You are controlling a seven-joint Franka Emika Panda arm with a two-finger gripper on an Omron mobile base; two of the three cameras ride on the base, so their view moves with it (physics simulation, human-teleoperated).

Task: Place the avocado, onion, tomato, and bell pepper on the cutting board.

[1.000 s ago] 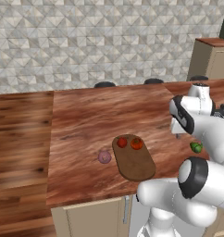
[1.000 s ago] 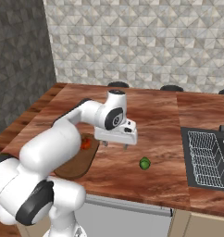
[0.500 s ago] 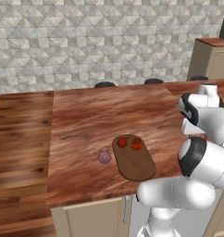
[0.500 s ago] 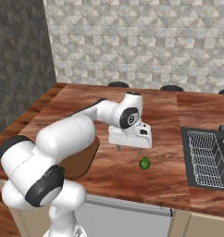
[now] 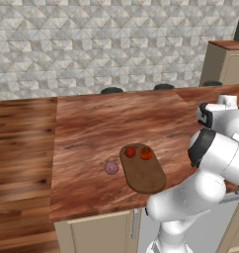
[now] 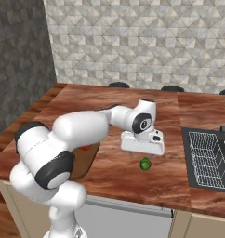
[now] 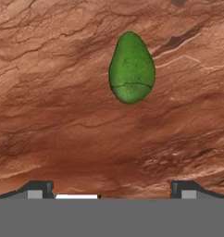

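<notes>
Avocado (image 7: 131, 68) lying on the desk (image 6: 114, 172) near its front edge, beneath the wide-open, empty claw (image 7: 112, 187). Likely light, firm, glossy and slippery; best gripped across its broad middle.

Glossy green avocado (image 7: 131, 68) on reddish-brown veined countertop (image 7: 58, 115)

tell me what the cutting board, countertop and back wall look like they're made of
Cutting board: looks like dark brown wood with a matte finish and faint grain; it is a render, so that is uncertain.
Countertop: reddish wood or wood-look laminate with strong wavy grain streaks and a slight sheen.
Back wall: grey and cream stone-look tiles in a triangular mosaic, matte.
</notes>
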